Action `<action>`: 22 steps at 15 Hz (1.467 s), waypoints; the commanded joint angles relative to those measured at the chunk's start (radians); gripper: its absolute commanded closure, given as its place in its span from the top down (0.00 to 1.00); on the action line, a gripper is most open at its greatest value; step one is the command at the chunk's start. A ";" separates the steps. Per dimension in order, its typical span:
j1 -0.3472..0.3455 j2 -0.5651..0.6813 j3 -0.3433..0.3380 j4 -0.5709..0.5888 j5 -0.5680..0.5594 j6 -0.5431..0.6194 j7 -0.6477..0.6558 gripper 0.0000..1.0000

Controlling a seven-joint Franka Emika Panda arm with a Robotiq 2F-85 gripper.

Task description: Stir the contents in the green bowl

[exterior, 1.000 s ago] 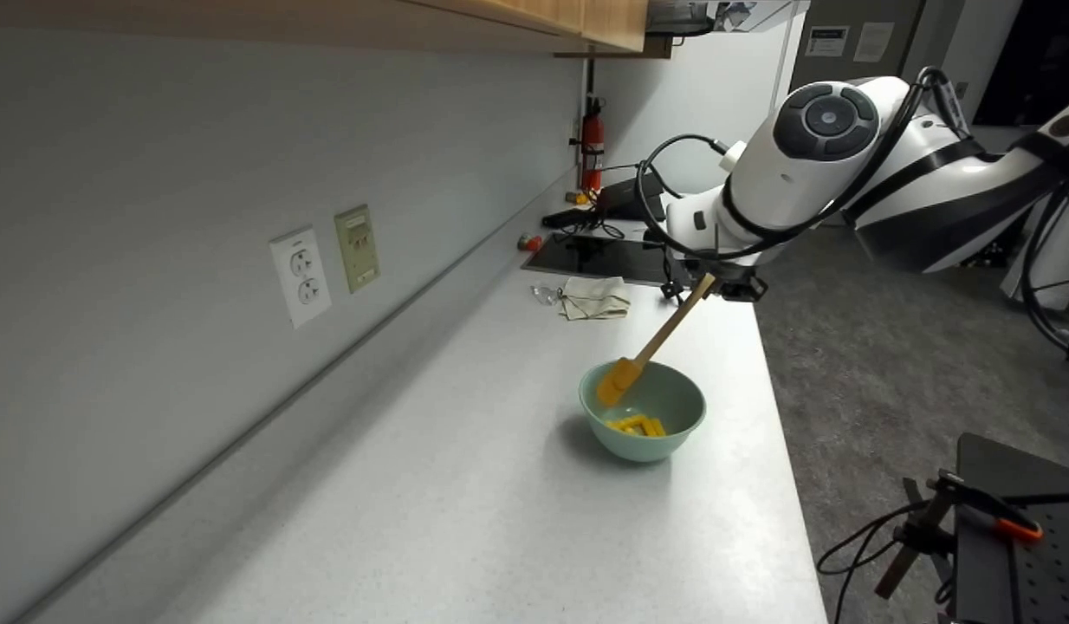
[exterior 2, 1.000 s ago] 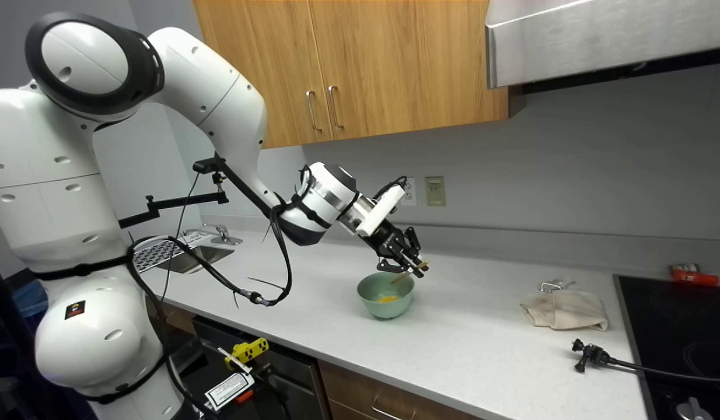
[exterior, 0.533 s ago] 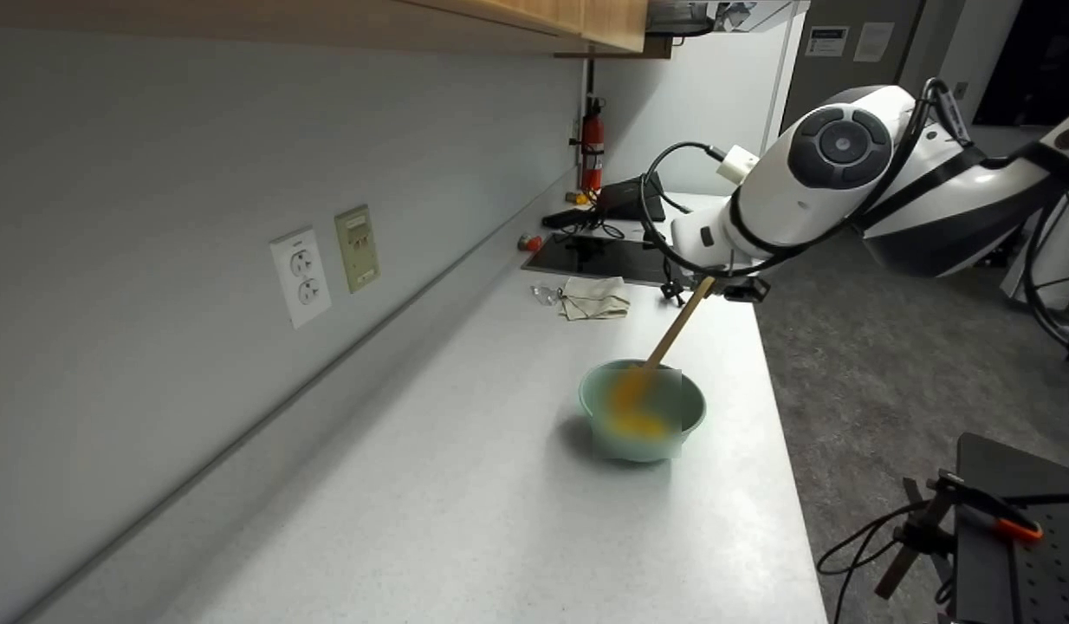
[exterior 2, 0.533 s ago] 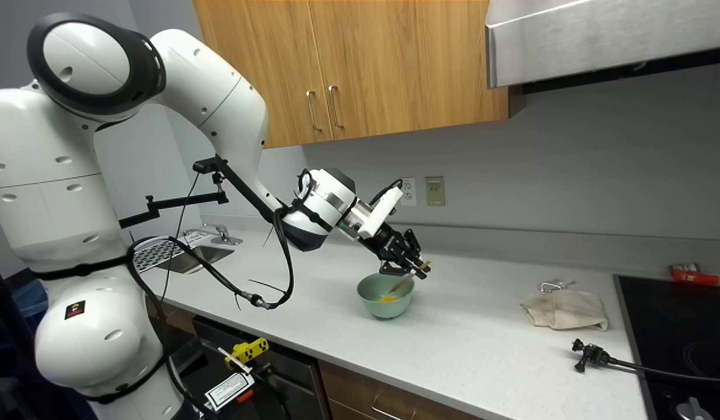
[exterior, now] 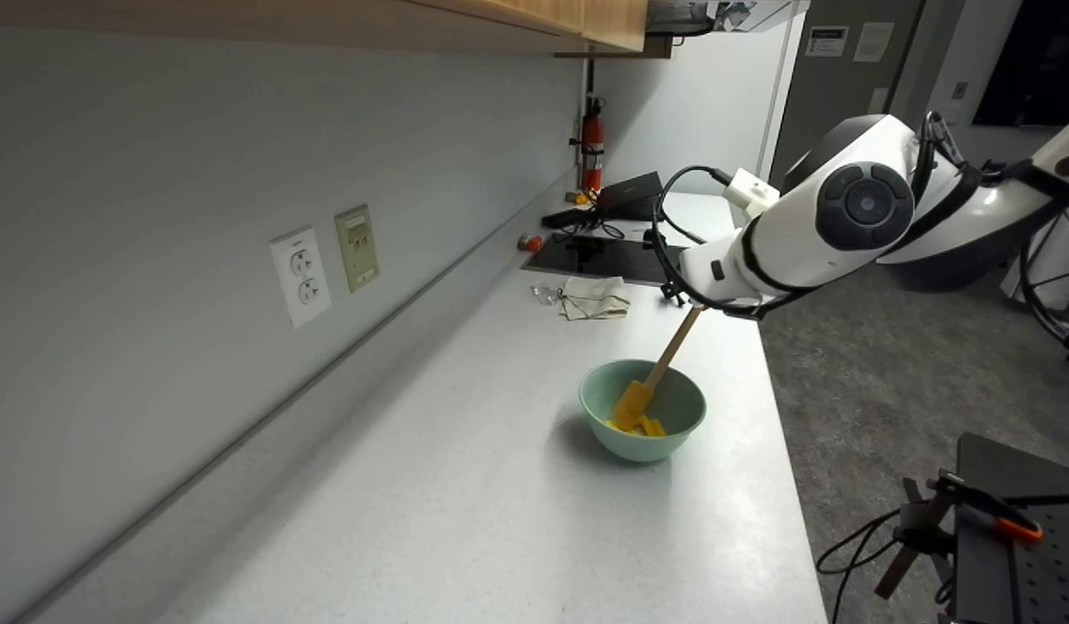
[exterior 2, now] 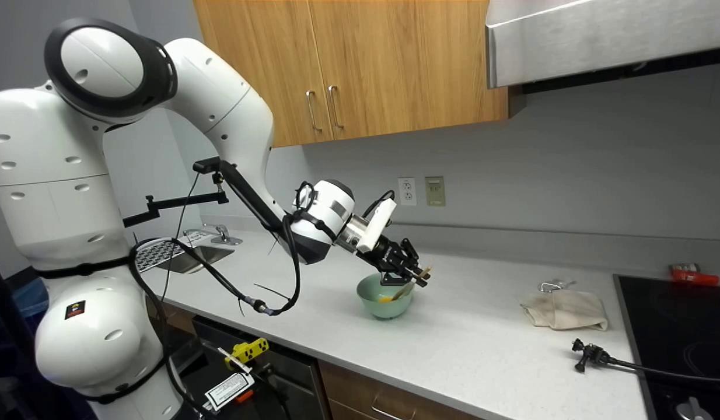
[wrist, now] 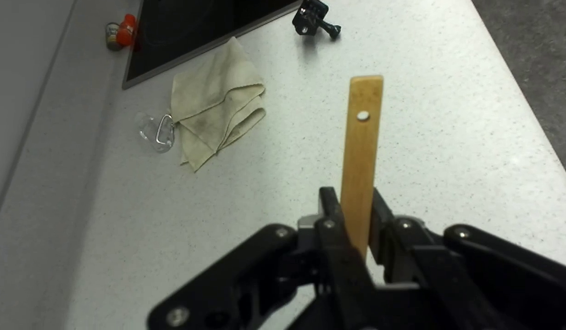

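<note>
there is one bowl (exterior: 643, 448), one spatula (exterior: 661, 368), one gripper (wrist: 355, 206), one cloth (wrist: 214, 103), one stovetop (wrist: 191, 27), one sink (exterior 2: 203, 260), one tap (exterior 2: 222, 235), one fire extinguisher (exterior: 592, 139) and, in an exterior view, two cupboard doors (exterior 2: 406, 64) with two handles (exterior 2: 313, 111). the yellow pieces (exterior: 653, 427) cannot be counted.

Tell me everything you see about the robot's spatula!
The spatula has a flat tan handle that looks wooden, with a hole near its top end, and an orange blade. The gripper is shut on the handle. The spatula leans, blade down in the green bowl. Whether it touches the yellow pieces, I can't tell.
</note>
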 commanded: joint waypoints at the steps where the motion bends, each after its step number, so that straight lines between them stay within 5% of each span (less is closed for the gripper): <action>1: 0.002 0.006 0.009 -0.017 -0.021 -0.004 0.042 0.04; 15: -0.011 -0.015 0.013 0.007 0.291 0.035 -0.090 0.04; 22: -0.014 -0.031 -0.002 0.038 0.255 0.034 -0.100 0.04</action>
